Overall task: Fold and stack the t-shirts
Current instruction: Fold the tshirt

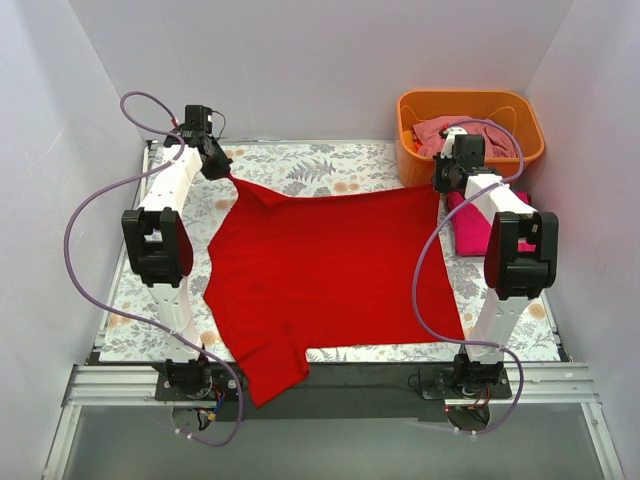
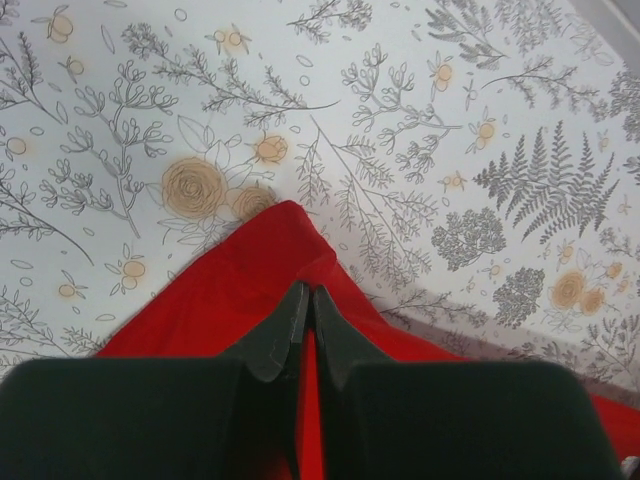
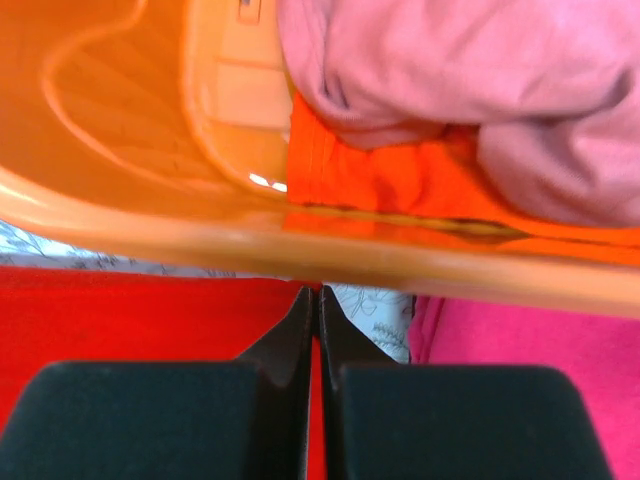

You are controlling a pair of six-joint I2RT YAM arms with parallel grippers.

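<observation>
The bright red t-shirt lies spread over the floral cloth, one sleeve hanging over the near edge. My left gripper is shut on its far left corner. My right gripper is shut on its far right corner, right against the orange basket. The magenta-pink t-shirt lies folded at the right, under my right arm; it also shows in the right wrist view. The dusty pale pink t-shirt lies crumpled in the basket, seen close in the right wrist view.
The orange plastic basket stands at the back right; its rim is just ahead of my right fingers. An orange cloth lies in it under the pale pink tee. White walls enclose the floral table cloth.
</observation>
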